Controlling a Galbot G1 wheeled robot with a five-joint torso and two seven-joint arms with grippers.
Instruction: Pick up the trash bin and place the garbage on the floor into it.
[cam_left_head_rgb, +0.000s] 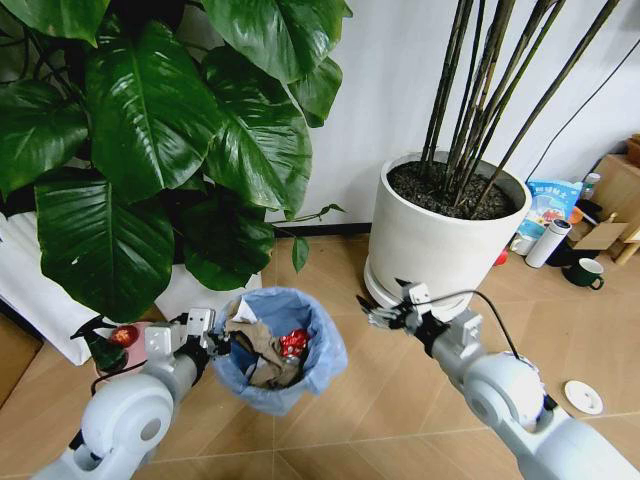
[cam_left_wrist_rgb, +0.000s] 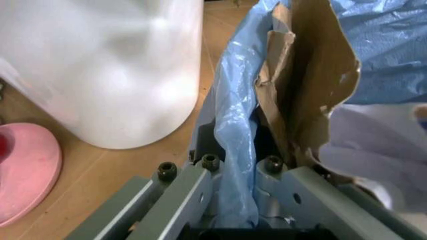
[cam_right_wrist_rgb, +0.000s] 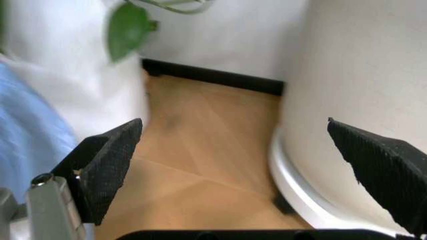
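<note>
The trash bin (cam_left_head_rgb: 280, 350) sits low in front of me between the two white plant pots, its blue bag (cam_left_wrist_rgb: 237, 135) already holding brown paper (cam_left_head_rgb: 262, 352) and a red can (cam_left_head_rgb: 293, 343). My left gripper (cam_left_head_rgb: 208, 343) is clamped on the bin's rim, bag pinched between the fingers (cam_left_wrist_rgb: 193, 192). I'd keep that pinch firm and the bin level so nothing spills. My right gripper (cam_left_head_rgb: 378, 313) hangs empty beside the bin, fingers (cam_right_wrist_rgb: 107, 165) spread wide
</note>
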